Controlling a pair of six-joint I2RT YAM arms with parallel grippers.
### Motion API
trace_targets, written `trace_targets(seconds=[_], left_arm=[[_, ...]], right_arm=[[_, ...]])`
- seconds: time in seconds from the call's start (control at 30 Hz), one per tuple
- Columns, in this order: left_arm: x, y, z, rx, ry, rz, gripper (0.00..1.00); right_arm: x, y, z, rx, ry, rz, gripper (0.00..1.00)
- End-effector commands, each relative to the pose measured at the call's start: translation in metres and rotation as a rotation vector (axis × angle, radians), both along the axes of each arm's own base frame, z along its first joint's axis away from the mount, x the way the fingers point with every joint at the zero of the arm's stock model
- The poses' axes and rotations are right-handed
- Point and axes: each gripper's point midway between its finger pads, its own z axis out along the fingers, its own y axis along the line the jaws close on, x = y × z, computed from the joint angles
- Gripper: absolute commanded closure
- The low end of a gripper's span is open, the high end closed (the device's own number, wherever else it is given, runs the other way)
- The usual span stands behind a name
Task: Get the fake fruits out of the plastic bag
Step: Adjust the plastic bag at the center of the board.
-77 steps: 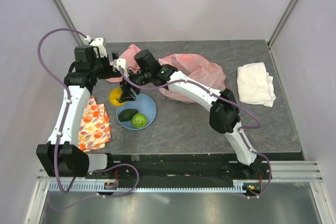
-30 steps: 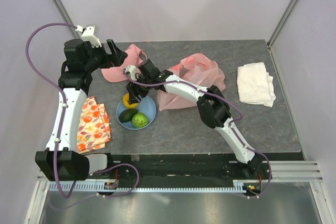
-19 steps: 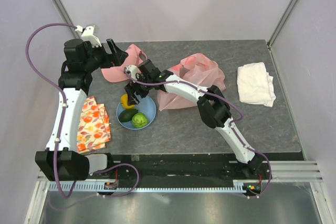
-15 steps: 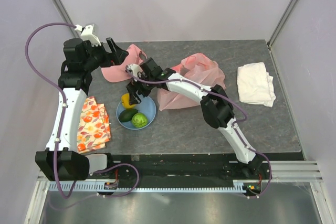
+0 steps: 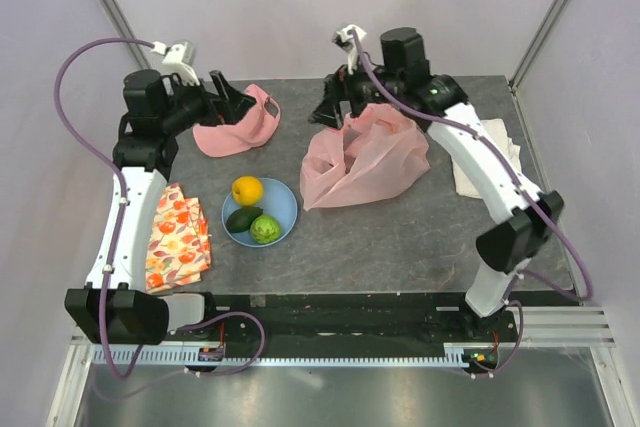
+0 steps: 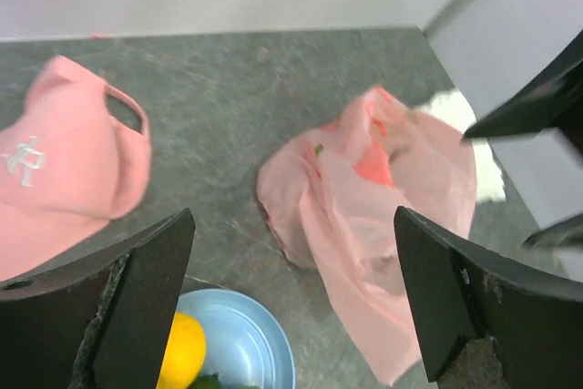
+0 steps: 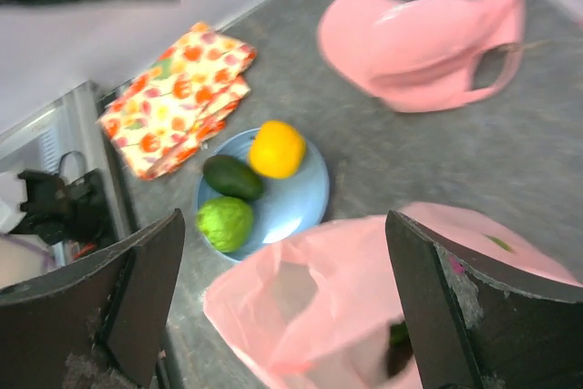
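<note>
Hovering above the plastic bag (image 5: 365, 162), right of the blue plate (image 5: 290, 209), the right gripper (image 5: 334, 112) gapes empty; the left gripper (image 5: 232, 105) too. Reaching in should pinch the dark fruit (image 7: 393, 339) inside, not film.

pink cap (image 5: 236, 125), floral cloth (image 5: 180, 237), blue plate (image 5: 283, 205) and white towel (image 5: 512, 150) lie on the table (image 5: 400, 237).

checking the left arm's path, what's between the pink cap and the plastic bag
Nothing. The grey table between the pink cap and the plastic bag is bare, as the left wrist view shows most clearly.
</note>
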Motion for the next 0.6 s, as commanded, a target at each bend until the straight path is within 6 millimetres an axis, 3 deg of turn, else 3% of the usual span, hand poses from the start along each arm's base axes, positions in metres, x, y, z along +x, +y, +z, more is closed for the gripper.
trace_targets(seconds=[0.0,0.03,0.07,0.17,0.3,0.47,0.57], left_arm=[[-0.035,-0.058,-0.025,0.097,-0.008,-0.304,0.01],[-0.045,-0.071,-0.028,0.161,-0.060,-0.397,0.01],[-0.061,-0.096,-0.034,0.206,-0.078,-0.495,0.01],[-0.089,-0.133,-0.058,0.317,-0.089,-0.666,0.01],[-0.105,-0.158,-0.086,0.350,-0.047,-0.781,0.01],[-0.118,-0.180,-0.120,0.415,-0.013,-0.875,0.01],[-0.107,-0.189,-0.142,0.489,0.016,-0.837,0.03]], right_arm=[[0.014,-0.049,-0.014,-0.155,-0.084,-0.226,0.02],[0.019,-0.062,-0.038,-0.229,-0.073,-0.276,0.03],[0.024,-0.075,-0.049,-0.276,-0.072,-0.326,0.03],[0.020,-0.096,-0.091,-0.370,-0.003,-0.346,0.03],[0.006,-0.120,-0.138,-0.461,0.077,-0.394,0.02],[-0.009,-0.151,-0.153,-0.523,0.092,-0.451,0.02],[-0.023,-0.169,-0.166,-0.589,0.085,-0.464,0.02]])
